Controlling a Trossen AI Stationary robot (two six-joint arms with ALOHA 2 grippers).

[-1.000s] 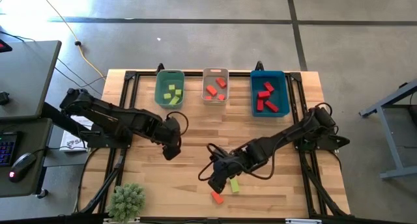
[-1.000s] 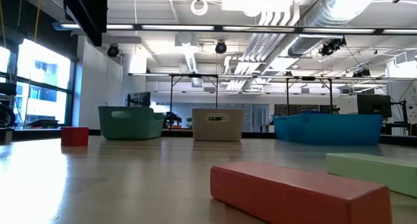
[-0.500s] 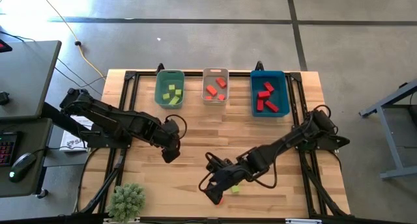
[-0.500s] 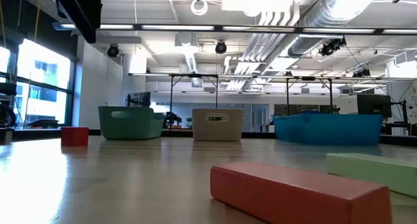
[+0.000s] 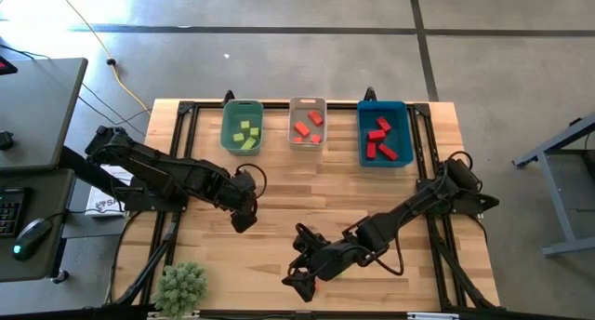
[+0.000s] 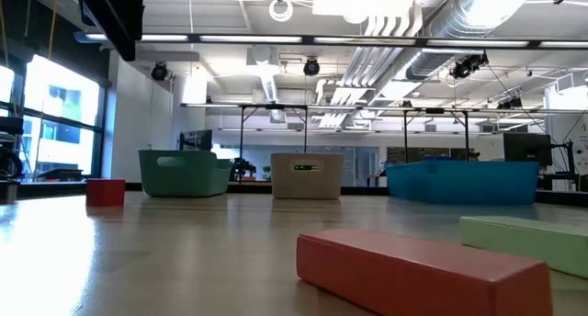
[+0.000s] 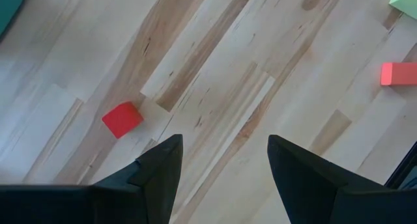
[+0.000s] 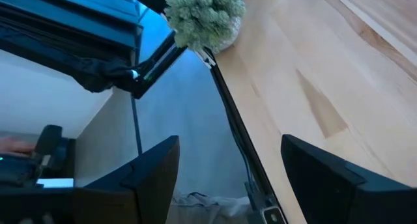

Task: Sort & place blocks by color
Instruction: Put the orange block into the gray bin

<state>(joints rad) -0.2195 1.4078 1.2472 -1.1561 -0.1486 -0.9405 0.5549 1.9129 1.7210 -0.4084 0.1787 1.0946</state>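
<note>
My left gripper (image 5: 244,218) hangs open over the table's left middle, pointing steeply down. A small red cube (image 7: 122,118) lies flat on the wood just beside its fingers (image 7: 225,165); the low view shows the cube (image 6: 106,192) too. My right gripper (image 5: 302,281) is open near the table's front edge, above an orange-red bar (image 6: 423,265) and a yellow-green bar (image 6: 524,242) that lie flat on the table. Its wrist view (image 8: 228,178) looks past the table's edge at the floor. Nothing is between either pair of fingers.
At the far edge stand a green bin (image 5: 242,126) with yellow-green blocks, a white bin (image 5: 307,122) with orange-red blocks and a blue bin (image 5: 384,132) with red blocks. A small green plant (image 5: 182,285) sits at the near left corner. Bare wood lies between the arms.
My right gripper has moved toward the table's near edge and a little to the left, over the orange-red bar, and has tipped up from pointing down toward a flatter slant. It stays open. The blocks have not moved.
</note>
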